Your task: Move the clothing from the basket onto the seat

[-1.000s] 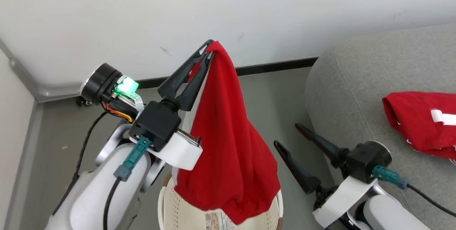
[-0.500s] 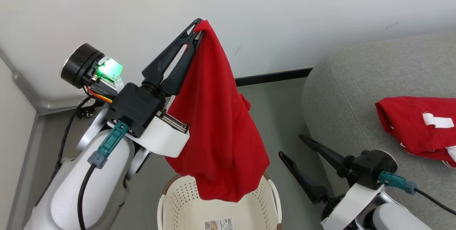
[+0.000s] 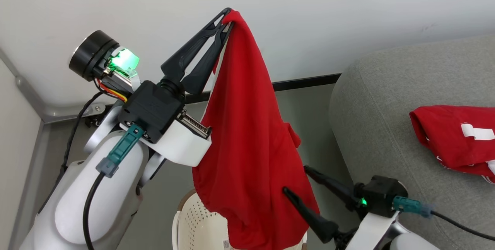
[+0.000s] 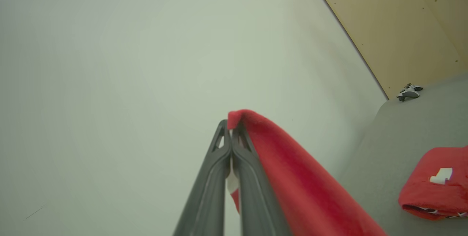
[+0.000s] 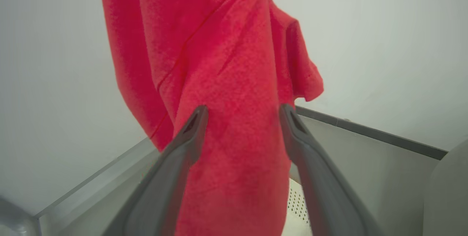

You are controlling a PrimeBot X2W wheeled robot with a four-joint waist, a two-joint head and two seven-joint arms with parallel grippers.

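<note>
left gripper (image 3: 228, 19) pinches only a corner of the shirt (image 3: 247, 126) (right gripper (image 3: 295, 179) is open, empty), so it may slip down.

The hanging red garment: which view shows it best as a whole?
The head view: the hanging red garment shows nearly whole, from the left gripper pinching its top down to the basket. The left wrist view gives its pinched top fold; the right wrist view gives its middle, close up, past the open right gripper.
</note>
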